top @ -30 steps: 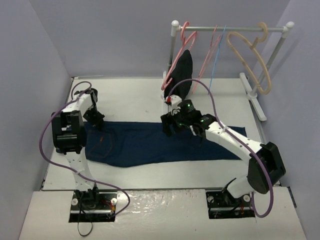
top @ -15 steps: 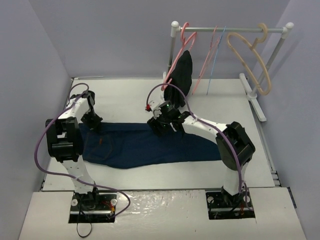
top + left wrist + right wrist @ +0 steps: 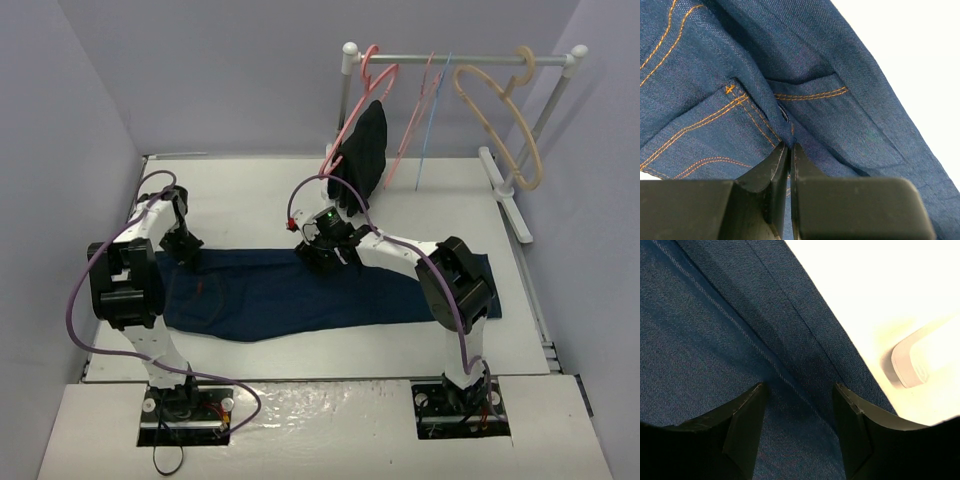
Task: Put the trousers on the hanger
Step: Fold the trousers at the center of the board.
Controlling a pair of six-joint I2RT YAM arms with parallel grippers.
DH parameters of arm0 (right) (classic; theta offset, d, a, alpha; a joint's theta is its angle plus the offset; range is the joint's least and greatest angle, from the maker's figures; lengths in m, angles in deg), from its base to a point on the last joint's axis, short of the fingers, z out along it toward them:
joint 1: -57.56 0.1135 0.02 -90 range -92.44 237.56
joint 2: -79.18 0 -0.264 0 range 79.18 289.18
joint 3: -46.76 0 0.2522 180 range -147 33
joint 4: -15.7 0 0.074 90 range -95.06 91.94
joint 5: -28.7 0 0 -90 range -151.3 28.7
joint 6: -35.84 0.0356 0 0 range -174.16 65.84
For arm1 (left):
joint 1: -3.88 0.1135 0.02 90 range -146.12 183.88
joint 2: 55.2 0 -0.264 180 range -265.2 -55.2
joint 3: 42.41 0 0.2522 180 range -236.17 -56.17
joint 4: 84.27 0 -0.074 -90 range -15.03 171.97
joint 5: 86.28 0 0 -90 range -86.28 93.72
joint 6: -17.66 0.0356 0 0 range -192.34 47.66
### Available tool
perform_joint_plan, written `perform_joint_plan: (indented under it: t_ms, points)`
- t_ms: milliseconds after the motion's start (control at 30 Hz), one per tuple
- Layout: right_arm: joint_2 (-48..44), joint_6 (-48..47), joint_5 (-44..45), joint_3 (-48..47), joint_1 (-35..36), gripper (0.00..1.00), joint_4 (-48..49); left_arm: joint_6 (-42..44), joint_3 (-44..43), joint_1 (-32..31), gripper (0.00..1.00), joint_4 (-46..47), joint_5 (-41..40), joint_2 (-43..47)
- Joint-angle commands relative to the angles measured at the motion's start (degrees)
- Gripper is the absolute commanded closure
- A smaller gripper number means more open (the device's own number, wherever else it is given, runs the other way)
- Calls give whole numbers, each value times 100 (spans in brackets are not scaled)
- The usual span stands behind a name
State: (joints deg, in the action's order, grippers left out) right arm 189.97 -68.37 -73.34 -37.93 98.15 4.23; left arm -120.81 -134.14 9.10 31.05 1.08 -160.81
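Observation:
The trousers, dark navy denim, lie flat across the table, waist to the left. My left gripper is at the waist's far corner. In the left wrist view the left gripper is shut on a fold of denim beside an orange-stitched pocket. My right gripper is at the trousers' far edge, mid-length. In the right wrist view the right gripper is open just over the denim. The light-blue hanger hangs on the rail at the back right, away from both grippers.
The white rack's rail also carries pink hangers, a black garment and a thick beige hanger. A white rack foot lies on the table just beyond the trousers' far edge. Purple walls close in the table.
My right gripper has moved left along the trousers' far edge and its elbow has swung in over the legs. My left gripper has shifted slightly left with the waist corner.

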Motion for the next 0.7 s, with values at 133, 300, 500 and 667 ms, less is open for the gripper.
perform_joint_plan:
  t_ms: [133, 300, 500, 667]
  points:
    - [-58, -214, -273, 9, 1, 66, 57, 137, -252, 81, 100, -223, -287, 546]
    - [-122, -300, -139, 0, 9, 100, -86, 171, -255, 100, 100, -298, -369, 664]
    - [-604, -355, 349, -74, 103, 100, -568, 282, -276, 102, 100, -526, -406, 1014]
    - [-1126, -345, 759, -140, 283, 100, -915, 388, -372, 102, 100, -769, -642, 1489]
